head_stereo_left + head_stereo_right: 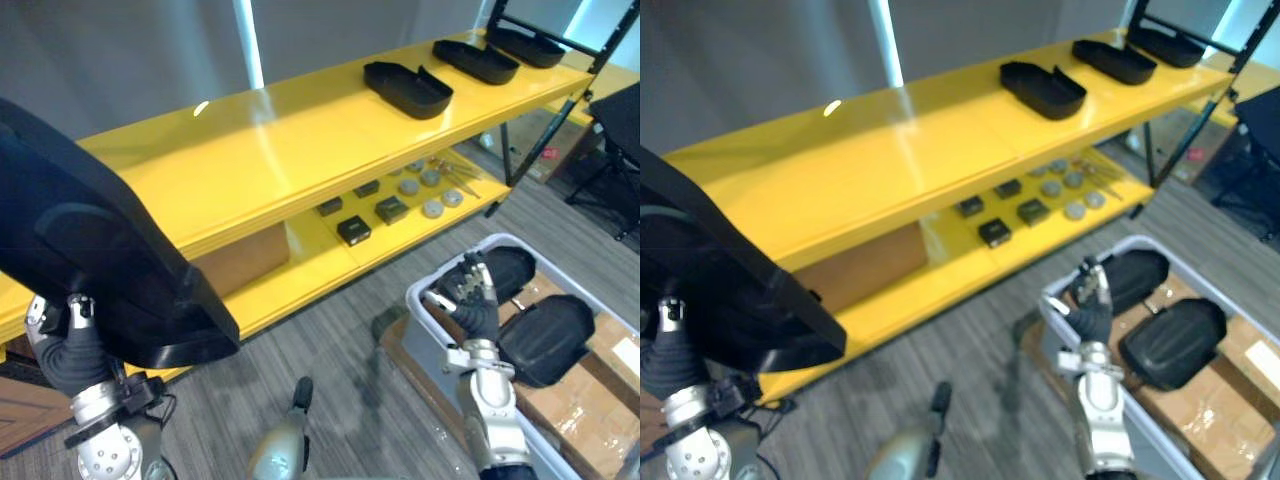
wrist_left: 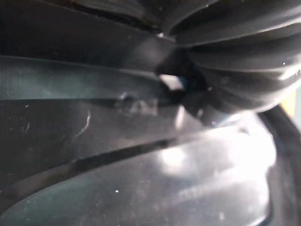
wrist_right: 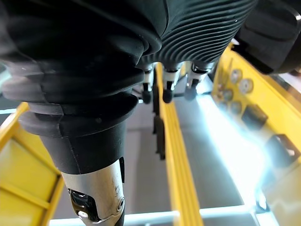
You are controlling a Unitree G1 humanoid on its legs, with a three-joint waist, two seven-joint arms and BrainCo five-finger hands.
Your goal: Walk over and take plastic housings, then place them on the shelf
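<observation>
**Black moulded plastic housing (image 1: 100,270) close before the yellow two-tier shelf (image 1: 280,150)**

It sits in the left hand (image 1: 70,345), which is closed on it. Right hand (image 1: 468,292) hangs slack-fingered, empty, over the grey plastic bin (image 1: 425,325). Likely risk: the housing could clip the shelf's front edge and slip.

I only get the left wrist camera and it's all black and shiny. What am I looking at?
Observer: A big black housing, raised at the left robot hand, in front of a yellow shelf.
Operator: Is anything on the shelf yet?
Observer: Three housings sit on its top board, near the right end.
Operator: And the other hand?
Observer: The right robot hand hovers open over a grey bin with two housings inside.
</observation>
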